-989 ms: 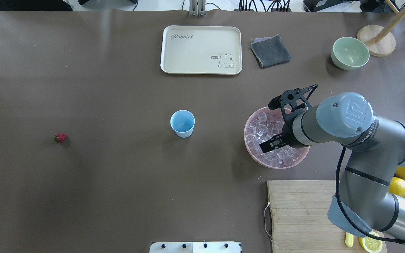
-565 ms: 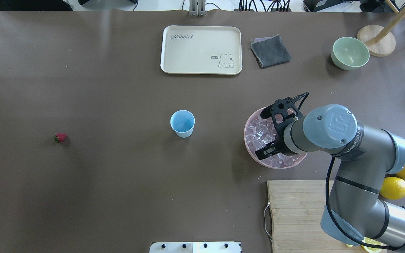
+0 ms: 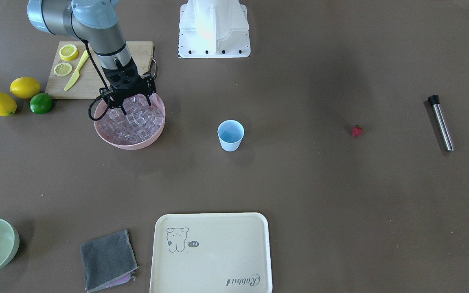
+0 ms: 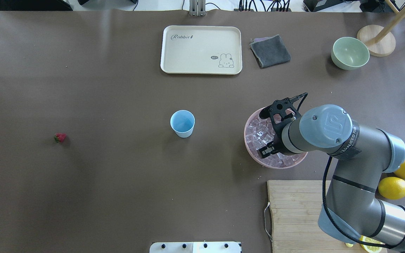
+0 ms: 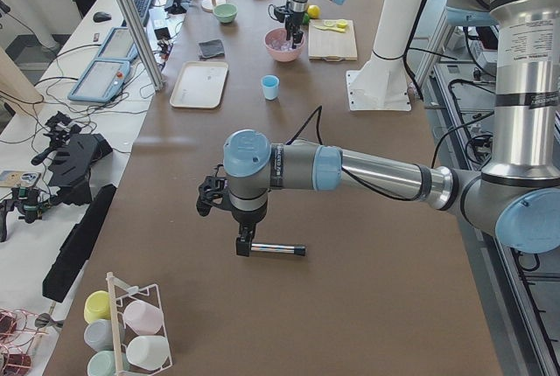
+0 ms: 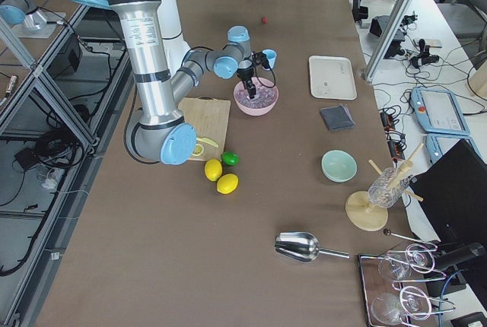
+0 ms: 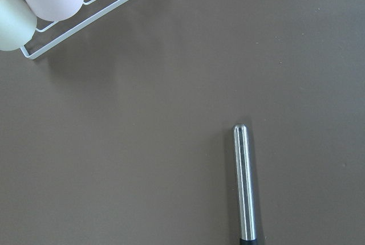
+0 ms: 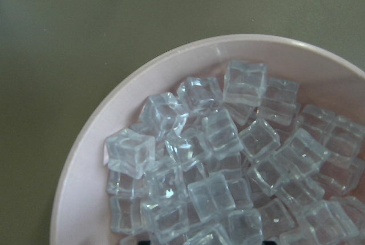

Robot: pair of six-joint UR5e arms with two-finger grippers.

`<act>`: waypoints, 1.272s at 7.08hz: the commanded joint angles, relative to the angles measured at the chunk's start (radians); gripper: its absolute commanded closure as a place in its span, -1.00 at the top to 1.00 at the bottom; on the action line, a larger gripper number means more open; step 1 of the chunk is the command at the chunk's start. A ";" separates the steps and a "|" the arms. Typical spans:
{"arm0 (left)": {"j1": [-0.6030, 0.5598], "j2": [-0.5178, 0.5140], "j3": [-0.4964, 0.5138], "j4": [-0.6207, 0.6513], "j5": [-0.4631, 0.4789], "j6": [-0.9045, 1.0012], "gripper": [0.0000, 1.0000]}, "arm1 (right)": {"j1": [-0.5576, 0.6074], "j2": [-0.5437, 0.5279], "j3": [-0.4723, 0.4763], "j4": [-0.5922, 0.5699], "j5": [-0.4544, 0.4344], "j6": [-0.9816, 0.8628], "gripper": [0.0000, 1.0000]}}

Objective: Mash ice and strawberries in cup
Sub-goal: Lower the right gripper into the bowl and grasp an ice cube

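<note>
Brown table covering point(image 4: 118, 196), contents listed for you from the overhead view's left to its right.

1. Left gripper point(image 5: 243, 240): beyond the overhead view's left edge and seen only from the side. It hangs over one end of a steel rod point(image 7: 245, 182) that lies flat on the table. You cannot tell whether its fingers are apart or together.
2. Strawberry point(image 4: 60, 137): alone on the table at far left, well apart from the cup. It is too small for you to tell which way its tip points.
3. Cup point(image 4: 182, 123): light blue and upright near the table's middle. Its long axis is vertical, its mouth faces up, and it is wider at the rim than at the base.
4. Cream tray point(image 4: 201, 49): flat at the far edge, beyond the cup.
5. Grey cloth point(image 4: 270, 51): folded, just right of the tray.
6. Pink bowl point(image 4: 247, 140): right of the cup and heaped with ice point(image 8: 217, 159), the cubes lying at all angles.
7. Right gripper point(image 3: 136, 105): pointing down into the bowl with its fingers spread wide and nothing between them. You cannot tell whether the tips touch the cubes.
8. Cutting board point(image 4: 294, 211): near edge, below the bowl.
9. Green bowl point(image 4: 350, 52): far right corner.
10. Lemons point(image 4: 393, 187): right of the board.
</note>
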 commanded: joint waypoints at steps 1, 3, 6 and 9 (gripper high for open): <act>-0.001 -0.003 0.004 0.000 0.000 0.000 0.98 | -0.001 0.009 -0.018 -0.001 -0.003 0.000 0.26; -0.001 0.000 0.002 0.000 0.000 0.000 0.98 | -0.001 0.028 -0.045 0.001 -0.005 -0.001 -0.15; -0.001 0.000 0.001 0.000 0.000 0.000 0.98 | 0.017 0.037 -0.041 -0.001 0.003 -0.004 -1.00; -0.001 -0.005 0.006 0.000 0.000 -0.002 0.98 | 0.043 0.049 -0.026 -0.002 0.018 -0.006 -1.00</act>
